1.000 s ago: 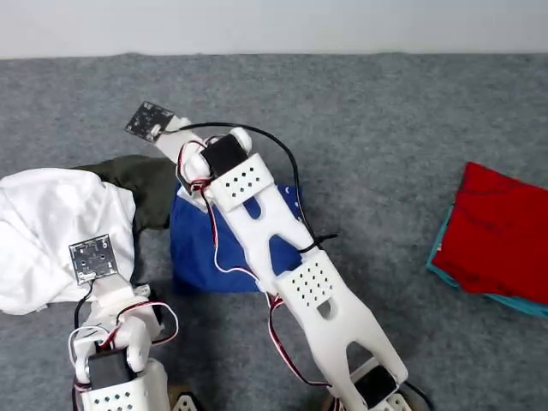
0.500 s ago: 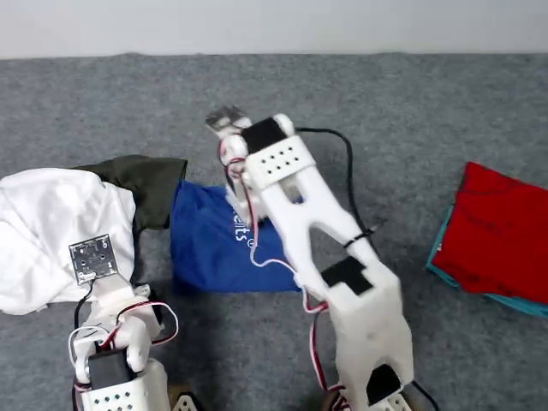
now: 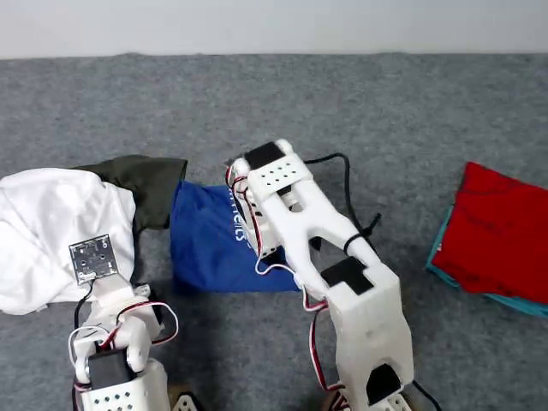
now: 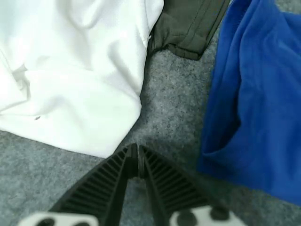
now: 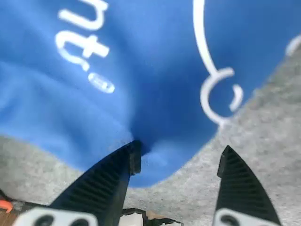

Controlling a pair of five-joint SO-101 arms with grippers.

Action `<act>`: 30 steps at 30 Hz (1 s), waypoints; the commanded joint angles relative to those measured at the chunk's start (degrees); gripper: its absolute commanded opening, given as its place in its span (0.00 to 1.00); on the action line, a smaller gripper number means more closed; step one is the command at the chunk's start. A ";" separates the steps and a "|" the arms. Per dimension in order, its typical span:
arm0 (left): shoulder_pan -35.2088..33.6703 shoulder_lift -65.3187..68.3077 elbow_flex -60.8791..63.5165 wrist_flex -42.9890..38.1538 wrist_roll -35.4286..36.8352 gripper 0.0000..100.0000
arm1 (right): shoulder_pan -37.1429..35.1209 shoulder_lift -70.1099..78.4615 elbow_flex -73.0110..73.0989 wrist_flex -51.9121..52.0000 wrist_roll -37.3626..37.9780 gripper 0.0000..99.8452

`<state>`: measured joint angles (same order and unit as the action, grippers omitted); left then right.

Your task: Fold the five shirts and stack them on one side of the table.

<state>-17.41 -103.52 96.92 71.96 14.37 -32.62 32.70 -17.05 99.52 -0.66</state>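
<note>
Since the right gripper sits wide open at the edge of the blue shirt, lower until both fingers straddle the fold, then pinch; left gripper closed, empty

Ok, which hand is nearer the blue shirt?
Right. The right hand is open at the edge of the blue shirt, one finger touching it; the left hand is shut over carpet beside it.

A grey carpet-like table top spreads out in front of me, its coarse nap evenly lit and the shadows on it soft. Along its far edge runs a plain white wall, bright and smooth.
</note>
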 commanded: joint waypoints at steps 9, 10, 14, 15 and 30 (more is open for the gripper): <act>0.44 -0.62 -0.48 0.26 0.53 0.01 | 0.13 10.07 -0.26 -2.24 3.16 0.06; 0.44 -0.62 -0.48 0.26 0.53 0.01 | 0.22 10.07 -0.26 -2.15 4.22 0.02; 0.44 -0.62 -0.48 0.26 0.53 0.01 | 3.12 9.98 -0.26 -0.04 5.71 0.01; 0.44 -0.62 -0.48 0.26 0.53 0.01 | 4.18 9.89 -0.26 0.48 5.89 0.01; 0.44 -0.62 -0.48 0.26 0.53 0.01 | 33.36 2.59 -8.09 2.07 55.47 0.01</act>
<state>-17.41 -103.52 96.92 71.96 14.37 -2.55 38.59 -18.37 100.13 41.98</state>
